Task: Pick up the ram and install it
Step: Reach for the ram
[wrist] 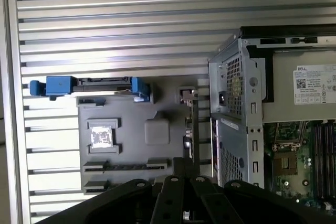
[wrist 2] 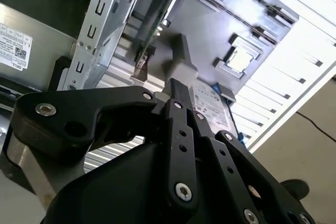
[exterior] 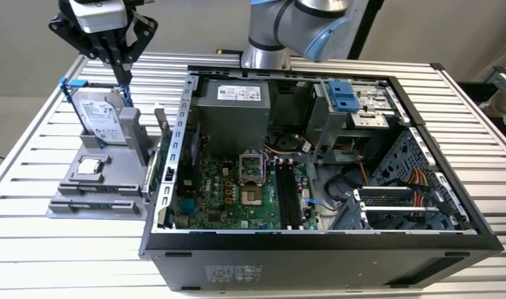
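**Reaching for the ram: line up before closing in**

The ram stands on its long edge at the rim of the grey holder, just beside the outer wall of the open case. It reads as a thin line in the first wrist view and as a green strip in the second. It is not yet touched.

My end effector hangs above the holder, clenched on nothing, with its fingers pressed together in both wrist views. In the exterior view the ram lies at about 5 o'clock from it, and the hard drive at 6 o'clock, close below.

I judge this step to be the approach. To do it well I need my fingers spread and set across the stick's thin faces near mid-length. The case wall leaves little room on that side. The black slots sit at 4 o'clock, well apart.
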Controlling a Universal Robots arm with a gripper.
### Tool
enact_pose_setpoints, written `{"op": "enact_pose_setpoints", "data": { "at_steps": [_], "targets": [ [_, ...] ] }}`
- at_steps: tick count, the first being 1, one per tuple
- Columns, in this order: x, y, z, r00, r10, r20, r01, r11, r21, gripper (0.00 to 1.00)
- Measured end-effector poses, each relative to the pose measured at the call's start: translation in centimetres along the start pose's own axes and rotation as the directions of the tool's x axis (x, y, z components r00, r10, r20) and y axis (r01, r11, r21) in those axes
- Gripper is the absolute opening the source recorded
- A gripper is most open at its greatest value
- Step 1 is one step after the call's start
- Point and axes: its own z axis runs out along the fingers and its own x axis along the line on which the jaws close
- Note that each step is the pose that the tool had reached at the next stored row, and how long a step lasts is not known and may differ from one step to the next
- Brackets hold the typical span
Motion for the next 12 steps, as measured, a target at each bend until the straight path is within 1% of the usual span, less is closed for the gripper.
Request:
{"op": "enact_pose_setpoints", "data": {
  "at_steps": [12],
  "targets": [
    [2.13,-0.15,-0.04,1.0,0.0,0.0001,0.0,1.0,-0.0001,0.0]
  ]
}}
